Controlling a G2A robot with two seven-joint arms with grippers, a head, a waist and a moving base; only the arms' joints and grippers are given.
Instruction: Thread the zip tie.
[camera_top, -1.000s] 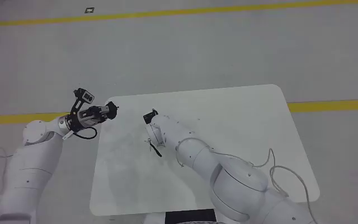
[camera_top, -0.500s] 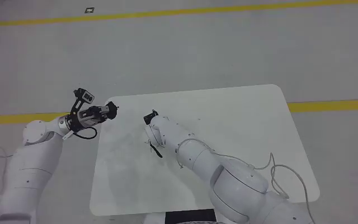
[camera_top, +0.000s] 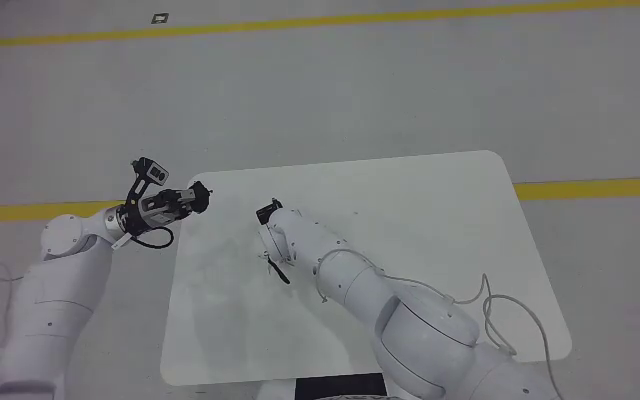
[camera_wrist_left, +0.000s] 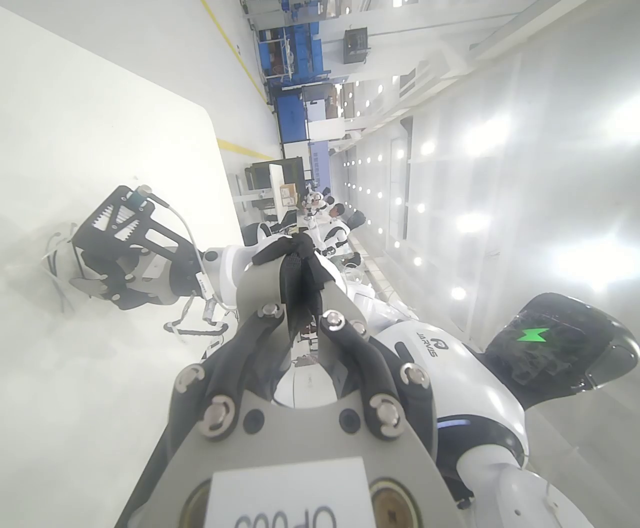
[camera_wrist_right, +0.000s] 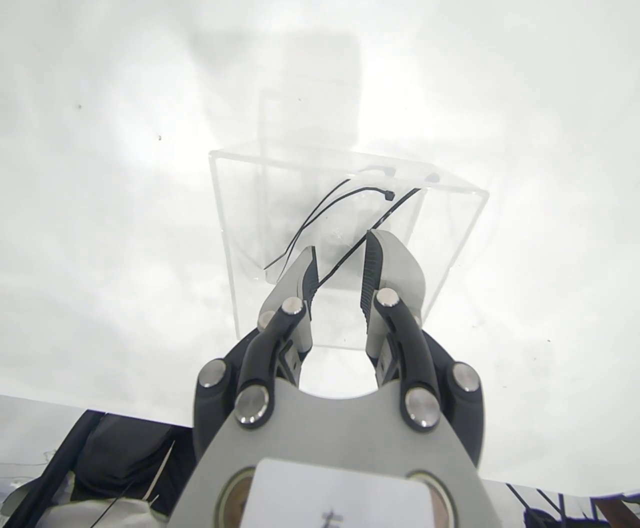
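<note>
Jaws apart on the right gripper (camera_wrist_right: 340, 242), with a clear gap between its two ribbed black pads (camera_wrist_right: 311, 272). It hangs nose-down over a clear square plastic box (camera_wrist_right: 240, 250) that stands on the white table (camera_wrist_right: 100, 210). And look at this: a straight black zip tie (camera_wrist_right: 395, 207) runs on a slant right through that gap, from low between the pads up to the box's far rim. Whether either pad actually touches it, I cannot tell. Just beside it in the box lies a looped black zip tie (camera_wrist_right: 388, 196), its small square head near the straight one and its two thin strands trailing off toward a box wall.

Over to the left gripper (camera_top: 203, 192). In the top view it sits out by the table's corner, well apart from the right arm and the box. From its own wrist camera, the black cloth-wrapped fingertips (camera_wrist_left: 287, 250) are pressed tight together, and nothing can be seen between them.
</note>
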